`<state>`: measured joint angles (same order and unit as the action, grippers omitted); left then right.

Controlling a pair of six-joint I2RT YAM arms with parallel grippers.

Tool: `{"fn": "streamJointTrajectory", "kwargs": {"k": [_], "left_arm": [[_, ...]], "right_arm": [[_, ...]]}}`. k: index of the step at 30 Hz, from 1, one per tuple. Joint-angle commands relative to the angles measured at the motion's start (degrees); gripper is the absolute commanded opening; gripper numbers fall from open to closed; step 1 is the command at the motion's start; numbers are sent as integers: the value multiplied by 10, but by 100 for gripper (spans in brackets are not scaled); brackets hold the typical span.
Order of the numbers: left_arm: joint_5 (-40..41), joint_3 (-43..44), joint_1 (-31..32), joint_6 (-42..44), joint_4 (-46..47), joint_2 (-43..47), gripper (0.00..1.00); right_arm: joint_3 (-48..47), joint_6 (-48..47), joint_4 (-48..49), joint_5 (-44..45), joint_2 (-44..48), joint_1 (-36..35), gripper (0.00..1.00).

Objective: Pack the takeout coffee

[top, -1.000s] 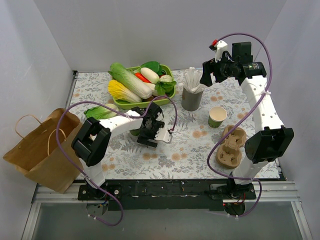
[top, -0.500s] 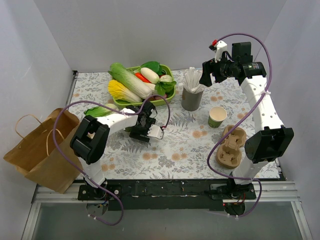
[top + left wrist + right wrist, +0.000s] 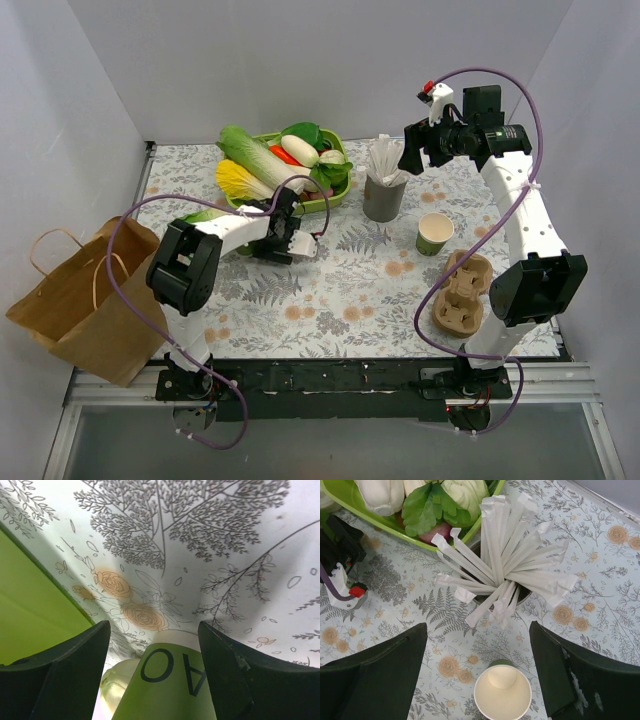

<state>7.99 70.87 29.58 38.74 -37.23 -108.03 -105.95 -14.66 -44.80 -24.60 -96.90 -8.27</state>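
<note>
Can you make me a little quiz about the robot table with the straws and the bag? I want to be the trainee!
1. True or false: the right gripper has its jaws shut on a straw.
2. Where is the brown paper bag? A) beside the left edge of the table B) in the green tray C) on the cardboard cup carrier
3. Fill the gap: the grey holder is full of wrapped ____.
Key: 1 false, the jaws are open above the straws; 2 A; 3 straws.
</note>
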Motion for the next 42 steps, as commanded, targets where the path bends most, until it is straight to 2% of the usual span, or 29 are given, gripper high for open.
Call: {"fn": "streamJointTrajectory", "kwargs": {"k": [1,4,5,7,8,11,12,14,16,17,21,22,24,25,27,28,29,33,35,37,42], "left_arm": [[-37,23,-4,7,-8,4,72],[-79,33,6,-10,-55,23,74],[-138,34,16,-30,-64,44,76],[-189,37,29,-44,-105,69,78],[-254,41,43,-58,-114,97,80],[-355,81,65,-155,-128,134,83],[-401,118,69,-248,-121,153,84],[-415,159,72,-352,-89,168,85],[-389,217,72,-477,-78,193,87],[-363,237,71,-513,-79,203,88],[-194,304,69,-577,-106,245,91],[-126,325,53,-571,-117,267,93],[-79,342,17,-540,-129,287,93],[-2,349,-24,-527,-122,304,95],[39,370,-65,-464,-121,323,97],[67,386,-84,-448,-153,326,97],[81,446,-88,-441,-179,324,97],[165,593,-90,-484,-371,289,96],[191,583,-91,-498,-418,299,98],[200,536,-92,-503,-420,331,98],[207,342,-120,-522,-421,440,91]], "right_arm": [[7,8,21,-7,9,2,90],[9,6,21,-2,12,1,90],[8,6,21,-1,11,1,90],[13,4,20,3,14,2,90],[14,5,20,5,13,1,90],[21,8,18,7,11,1,91],[21,9,17,4,11,2,91],[16,8,15,-12,13,1,94],[8,-5,5,-45,13,0,97],[5,-11,2,-52,13,-2,97],[0,-35,-16,-91,-3,-24,98],[0,-37,-20,-117,-8,-27,98],[-12,-29,-25,-130,-21,-38,98],[-15,-23,-25,-144,-26,-41,98],[-26,-10,-24,-166,-36,-54,98],[-31,0,-21,-177,-40,-58,98],[-44,22,-10,-184,-43,-67,98],[-73,39,2,-203,-46,-91,98],[-72,45,6,-209,-50,-102,98],[-57,59,12,-215,-52,-105,98],[-23,62,8,-228,-43,-108,98]]}}
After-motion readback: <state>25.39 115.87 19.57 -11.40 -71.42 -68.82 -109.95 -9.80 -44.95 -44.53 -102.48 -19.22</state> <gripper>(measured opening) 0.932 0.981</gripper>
